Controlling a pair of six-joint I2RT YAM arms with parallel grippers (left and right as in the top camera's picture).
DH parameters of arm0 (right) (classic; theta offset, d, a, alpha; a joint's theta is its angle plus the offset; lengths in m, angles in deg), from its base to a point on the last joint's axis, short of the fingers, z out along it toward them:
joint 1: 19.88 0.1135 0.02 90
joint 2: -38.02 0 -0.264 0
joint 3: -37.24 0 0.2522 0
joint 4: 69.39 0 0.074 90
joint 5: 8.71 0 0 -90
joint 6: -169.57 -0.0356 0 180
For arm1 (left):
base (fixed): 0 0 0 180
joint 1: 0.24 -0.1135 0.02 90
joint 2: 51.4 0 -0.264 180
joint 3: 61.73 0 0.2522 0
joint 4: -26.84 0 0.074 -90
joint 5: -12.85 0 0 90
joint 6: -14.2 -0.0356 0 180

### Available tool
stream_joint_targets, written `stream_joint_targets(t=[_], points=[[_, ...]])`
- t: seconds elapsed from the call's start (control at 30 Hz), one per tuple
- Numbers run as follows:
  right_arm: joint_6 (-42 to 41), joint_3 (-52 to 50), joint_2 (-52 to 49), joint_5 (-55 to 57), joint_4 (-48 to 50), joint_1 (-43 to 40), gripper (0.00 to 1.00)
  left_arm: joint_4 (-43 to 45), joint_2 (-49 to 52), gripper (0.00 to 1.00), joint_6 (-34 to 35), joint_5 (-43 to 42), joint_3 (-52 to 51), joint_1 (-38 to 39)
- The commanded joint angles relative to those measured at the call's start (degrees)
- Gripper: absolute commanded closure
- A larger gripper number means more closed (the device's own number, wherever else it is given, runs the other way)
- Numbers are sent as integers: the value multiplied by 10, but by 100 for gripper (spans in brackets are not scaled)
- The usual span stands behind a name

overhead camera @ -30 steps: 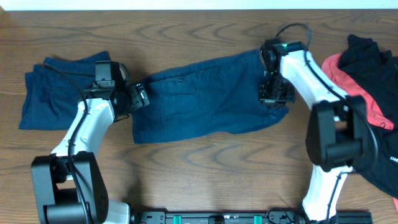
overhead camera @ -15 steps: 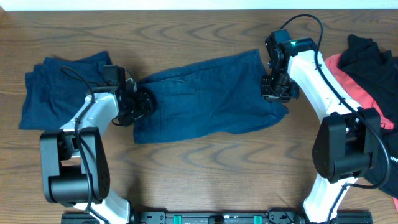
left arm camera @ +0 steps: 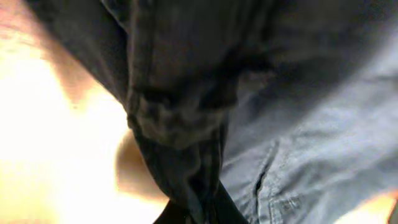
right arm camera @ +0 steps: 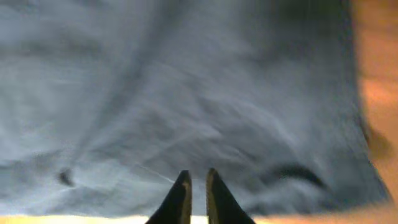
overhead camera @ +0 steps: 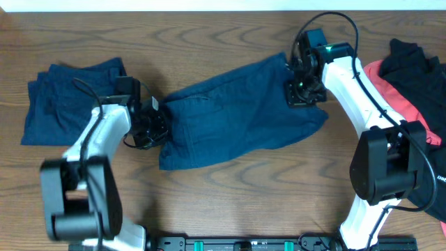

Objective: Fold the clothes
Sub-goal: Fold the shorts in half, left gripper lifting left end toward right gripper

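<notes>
The navy shorts [overhead camera: 237,115] lie spread across the middle of the table, slanting up to the right. My left gripper [overhead camera: 159,124] is at their left end, shut on a bunched fold of the dark cloth [left arm camera: 180,118]; its fingertips [left arm camera: 196,211] are nearly buried in it. My right gripper [overhead camera: 298,94] is above the shorts' upper right edge. In the right wrist view its two dark fingers [right arm camera: 197,177] stand almost together, above the blue fabric [right arm camera: 186,93] that fills the view.
A folded navy garment [overhead camera: 66,101] lies at the left. A black garment [overhead camera: 418,70] on a coral-red one [overhead camera: 376,77] is piled at the right edge. Bare wooden table [overhead camera: 230,202] runs along the front.
The left gripper has shut on the shorts' left end and drawn it a little right and toward the front. The right gripper moved up to the shorts' top right edge and narrowed.
</notes>
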Motion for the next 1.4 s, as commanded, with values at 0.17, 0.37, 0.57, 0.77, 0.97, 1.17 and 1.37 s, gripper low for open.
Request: stream_joint_targets(t=[0.17, 0.37, 0.57, 0.77, 0.97, 1.17, 1.37], points=[[95, -2, -5, -118, 50, 78, 99, -65, -125, 94, -14, -21, 40, 12], [92, -13, -37, -108, 89, 147, 98, -70, -164, 94, -14, -64, 40, 12], [86, -14, -98, -108, 103, 202, 99, -72, -186, 94, -14, -70, 47, 11], [57, -14, -148, -138, 134, 262, 99, -86, -189, 94, -12, -96, 97, 11], [-35, -14, -151, -155, 242, 331, 99, -78, -188, 94, -10, -96, 108, 12], [-103, -14, -151, -146, 330, 382, 97, -69, -188, 94, -9, -96, 108, 12], [-117, -2, -147, -97, 345, 392, 93, -65, -188, 94, -10, -95, 108, 12]])
